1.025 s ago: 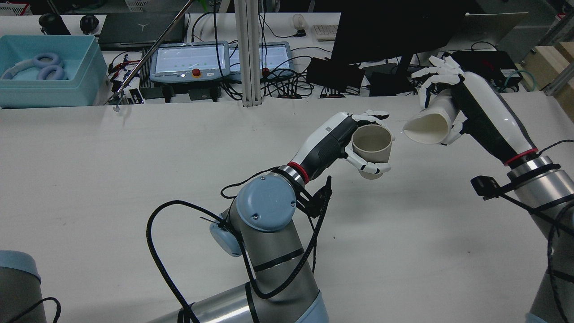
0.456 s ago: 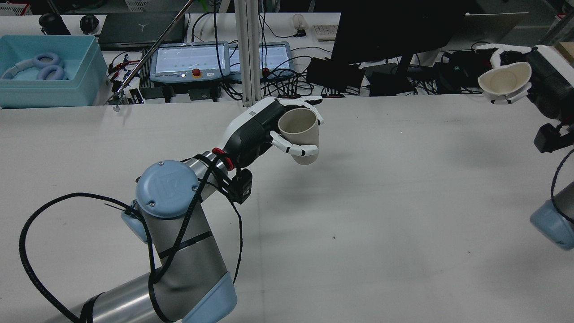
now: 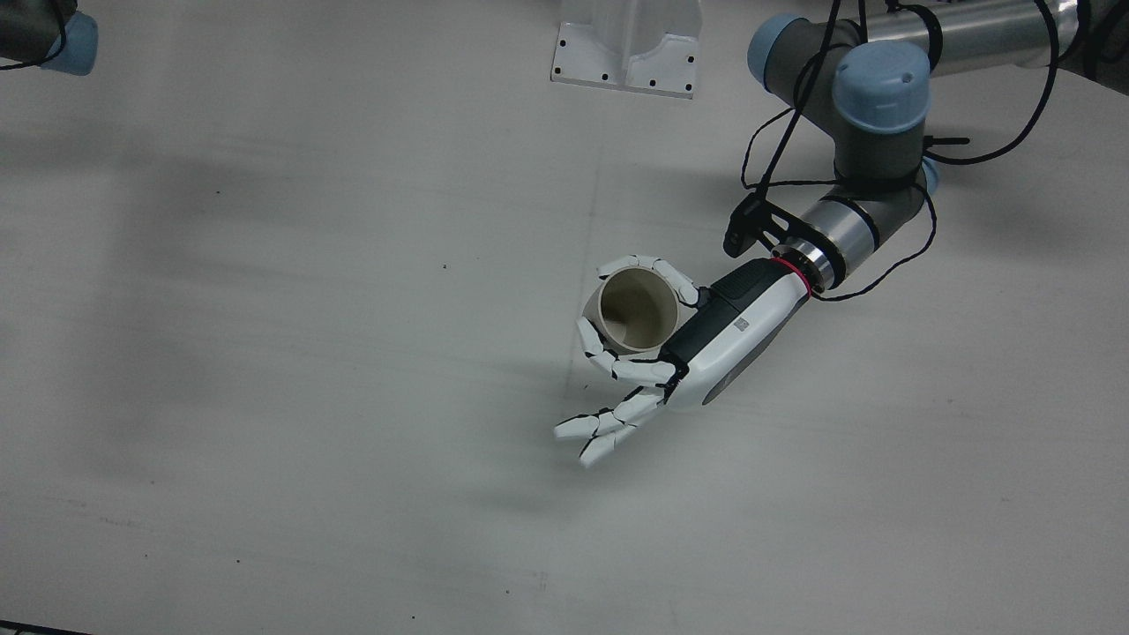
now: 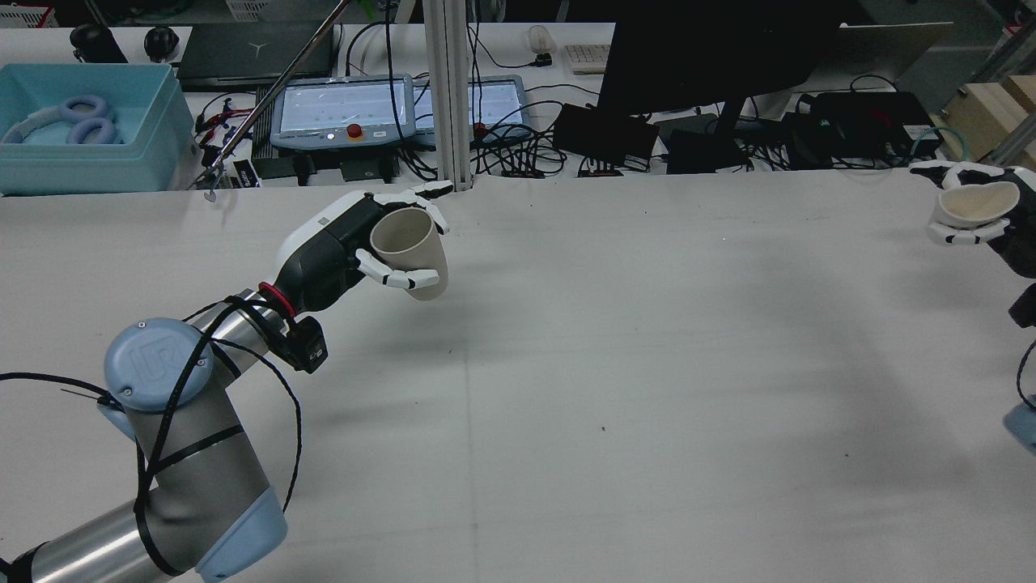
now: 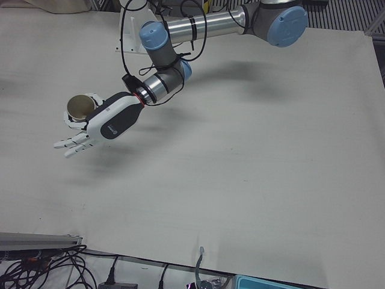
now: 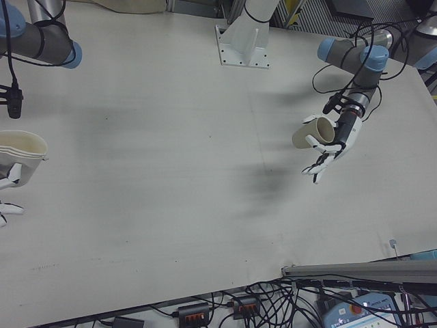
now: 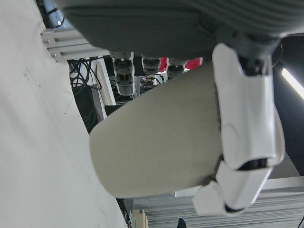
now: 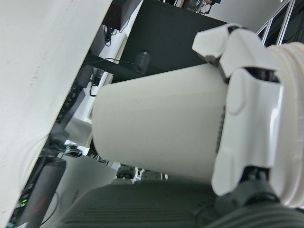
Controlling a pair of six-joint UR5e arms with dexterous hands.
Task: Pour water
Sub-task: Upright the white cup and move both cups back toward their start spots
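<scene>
White tabletop (image 3: 309, 441) fills the front view, and above it the left hand (image 3: 657, 353) has a beige cup (image 3: 637, 310) pinched between upper fingers (image 3: 661, 269) and thumb, the mouth facing up at the camera, while its remaining fingers fan out loose below the cup. Over to the rear view: the left hand (image 4: 356, 243) carries the beige cup (image 4: 411, 253) clear of the table (image 4: 647, 364), tilted, just in front of the aluminium post (image 4: 449, 97); far off at the table's right edge, the right hand (image 4: 983, 214) is wrapped around a white cup (image 4: 971, 204), well apart from the beige one. Left-front view: beige cup (image 5: 78, 107) held aloft, mouth up. Right-front view: the white cup (image 6: 20, 157) sits at the frame's left edge, rim squashed to a spout, with fingers (image 6: 8, 179) closed beneath it. Left hand view: fingers (image 7: 247, 123) clamped across the beige cup's (image 7: 156, 137) wall. Right hand view: fingers (image 8: 247, 109) curled tight on the white cup (image 8: 156, 123).
</scene>
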